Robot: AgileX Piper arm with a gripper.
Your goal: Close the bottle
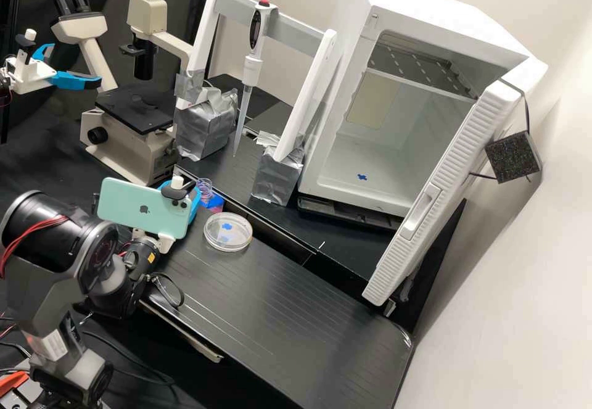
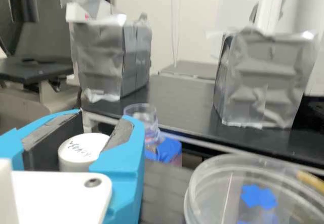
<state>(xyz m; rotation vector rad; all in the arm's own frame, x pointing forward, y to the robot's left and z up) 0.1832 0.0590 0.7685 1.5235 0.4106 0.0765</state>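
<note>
While your blue-fingered white gripper (image 2: pixel 104 117) is pinching the round white cap (image 2: pixel 81 152), you're probably doing placement, needing it centered over the clear round bottle (image 2: pixel 147 124).

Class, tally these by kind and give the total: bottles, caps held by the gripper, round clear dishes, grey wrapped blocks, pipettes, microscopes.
Bottle: 1
Cap: 1
Round dish: 1
Grey wrapped blocks: 2
Pipette: 1
Microscope: 1
Total: 7

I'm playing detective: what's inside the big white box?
A slotted metal shelf up high, and a blue shape on the box's floor. The open door covers part of the right side, so I can't tell what's there.
</note>
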